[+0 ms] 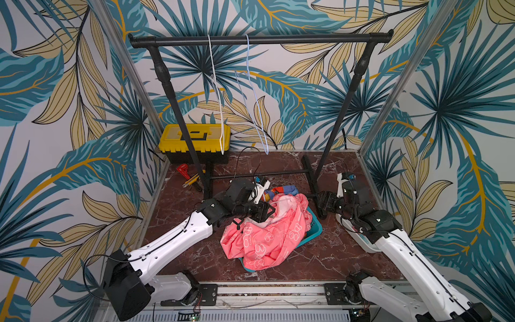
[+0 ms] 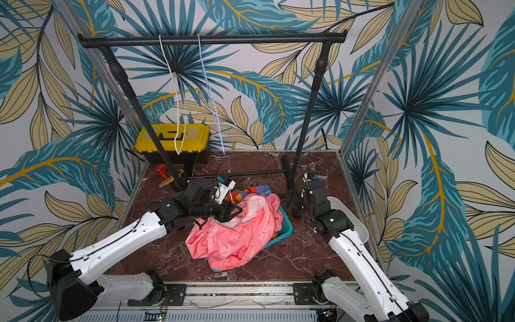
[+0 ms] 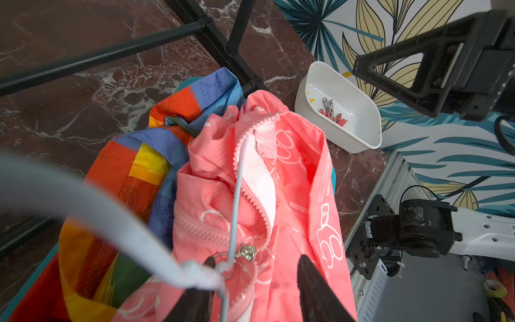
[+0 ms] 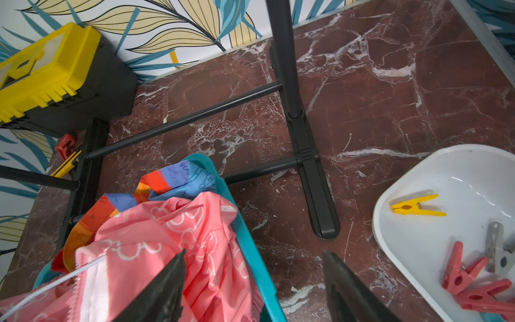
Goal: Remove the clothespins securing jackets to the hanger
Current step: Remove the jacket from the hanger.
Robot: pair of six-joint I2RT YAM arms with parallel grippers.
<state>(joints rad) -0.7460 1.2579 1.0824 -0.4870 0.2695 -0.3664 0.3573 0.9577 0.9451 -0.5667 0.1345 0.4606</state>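
Marble floor [image 4: 390, 83] below, left fingers [image 3: 315, 292] half apart around the hanger wire [image 3: 233, 212]; right fingers [image 4: 348, 292] wide, holding nothing.

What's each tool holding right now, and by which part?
Right tool: nothing, jaws open. Left tool: nothing clamped yet; its open jaws straddle the pale blue hanger at its twisted neck.

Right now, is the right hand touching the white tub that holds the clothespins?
Apart. The right wrist view shows a strip of bare marble tabletop between the right hand, its jaws open, and the white tub.
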